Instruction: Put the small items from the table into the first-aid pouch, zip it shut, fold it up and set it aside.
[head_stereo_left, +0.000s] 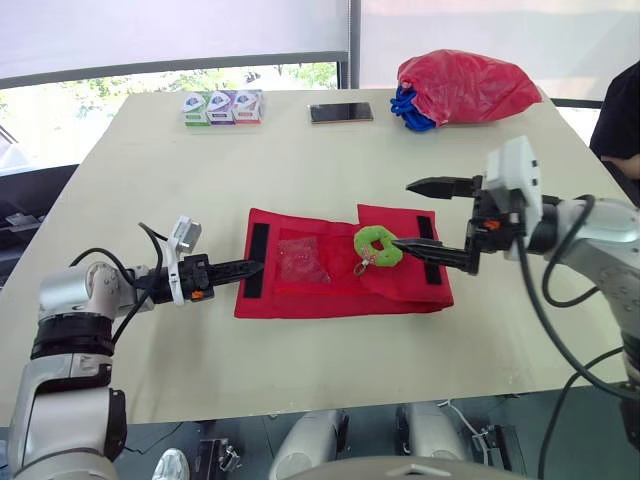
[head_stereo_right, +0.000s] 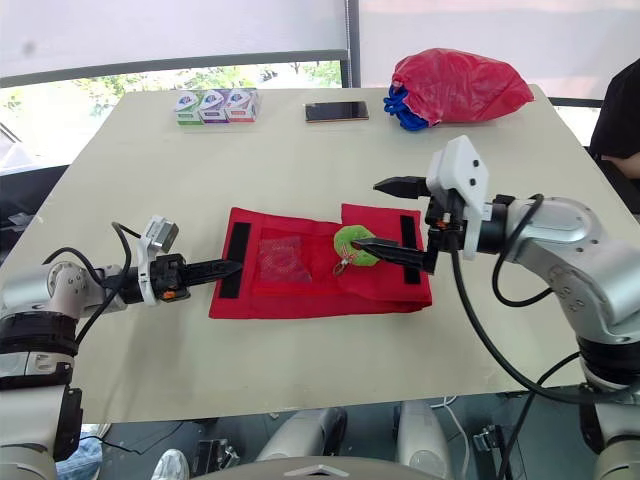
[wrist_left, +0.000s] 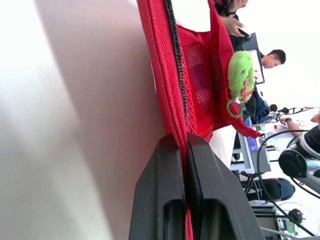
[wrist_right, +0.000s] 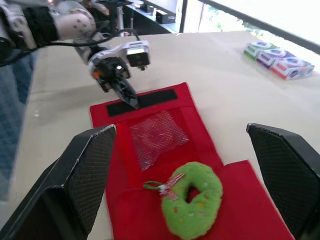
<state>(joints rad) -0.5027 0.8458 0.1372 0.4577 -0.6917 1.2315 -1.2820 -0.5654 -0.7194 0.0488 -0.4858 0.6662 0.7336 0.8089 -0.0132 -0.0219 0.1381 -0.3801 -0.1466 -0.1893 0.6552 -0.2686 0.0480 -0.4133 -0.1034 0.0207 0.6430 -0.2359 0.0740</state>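
L claw (head_stereo_left: 255, 267): fingers pressed together, clamping the L edge of the red pouch (head_stereo_left: 300, 300), just by a black velcro strip (head_stereo_left: 258, 260). The wrist view shows the fabric edge pinched betw. both fingers (wrist_left: 160, 200).

R claw (head_stereo_left: 402, 213): spread wide, holding nothing, hanging over the pouch's R part. Its lower finger tip is at the edge of the green ring toy (head_stereo_left: 378, 246); can't tell if they touch.

Pouch lies open and flat mid-surface (head_stereo_left: 200, 190), w/ its R flap partly folded over. The green ring sits on top of the pouch, not in a pocket, w/ a small metal clasp on its L side. Mesh pocket (wrist_right: 159, 136) is L of the ring; contents unclear.

Far edge of the surface: 3 small boxes (head_stereo_left: 222, 107), a phone (head_stereo_left: 341, 113), a red bag (head_stereo_left: 465, 85).
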